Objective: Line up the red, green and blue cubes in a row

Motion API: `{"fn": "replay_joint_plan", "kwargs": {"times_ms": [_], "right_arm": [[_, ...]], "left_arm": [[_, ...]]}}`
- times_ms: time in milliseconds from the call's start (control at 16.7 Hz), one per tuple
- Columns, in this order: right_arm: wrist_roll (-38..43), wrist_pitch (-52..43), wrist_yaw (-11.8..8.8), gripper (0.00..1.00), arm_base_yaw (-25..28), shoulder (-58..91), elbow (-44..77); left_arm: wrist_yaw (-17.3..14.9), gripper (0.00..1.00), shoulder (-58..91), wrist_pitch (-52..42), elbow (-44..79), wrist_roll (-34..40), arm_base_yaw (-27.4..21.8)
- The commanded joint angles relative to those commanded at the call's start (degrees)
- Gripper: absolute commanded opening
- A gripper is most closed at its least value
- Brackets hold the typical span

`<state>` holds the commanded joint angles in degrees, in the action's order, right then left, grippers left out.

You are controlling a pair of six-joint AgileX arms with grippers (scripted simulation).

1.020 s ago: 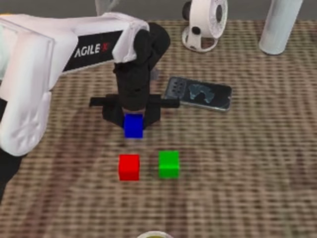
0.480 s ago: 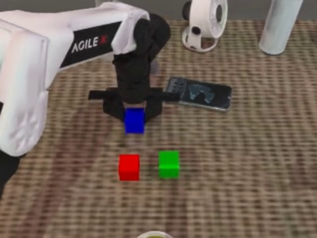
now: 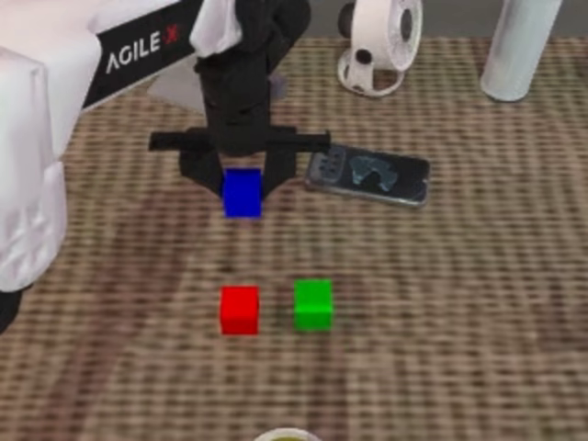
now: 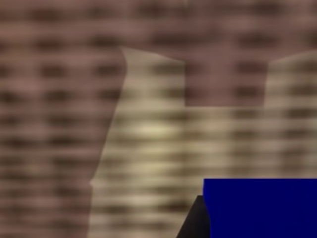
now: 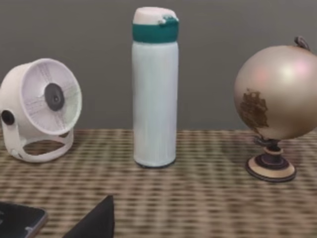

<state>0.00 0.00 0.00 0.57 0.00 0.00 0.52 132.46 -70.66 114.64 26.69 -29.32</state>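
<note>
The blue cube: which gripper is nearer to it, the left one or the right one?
Left. The left gripper is shut on the blue cube, holding it behind the red cube. The right gripper is outside the top view, so it is farther away.

My left gripper (image 3: pixel 243 184) is matt black; my arm shell glossy white plastic. The blue cube (image 3: pixel 243 193), red cube (image 3: pixel 240 310) and green cube (image 3: pixel 313 304) are smooth, plain. The table (image 3: pixel 459 303) looks coarse, woven. The phone (image 3: pixel 369 173) is glossy.

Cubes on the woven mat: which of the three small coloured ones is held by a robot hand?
The small solid blue cube, gripped in the left hand. The red cube and green cube sit side by side, untouched.
</note>
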Motion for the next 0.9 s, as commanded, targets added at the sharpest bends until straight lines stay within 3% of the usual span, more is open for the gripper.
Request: {"fn": "replay_joint_plan", "kwargs": {"times_ms": [240, 720, 900], "right_arm": [[0.0, 0.0, 0.0, 1.0, 0.0, 0.0, 0.0], [0.0, 0.0, 0.0, 1.0, 0.0, 0.0, 0.0], [0.0, 0.0, 0.0, 1.0, 0.0, 0.0, 0.0]], "left_arm": [[0.02, 0.0, 1.69, -1.44, 2.17, 2.07, -2.38], [0.31, 0.0, 12.37, -13.93, 26.0, 21.24, -19.67], [0.44, 0.0, 13.94, -16.05, 29.54, 24.72, -22.93]]}}
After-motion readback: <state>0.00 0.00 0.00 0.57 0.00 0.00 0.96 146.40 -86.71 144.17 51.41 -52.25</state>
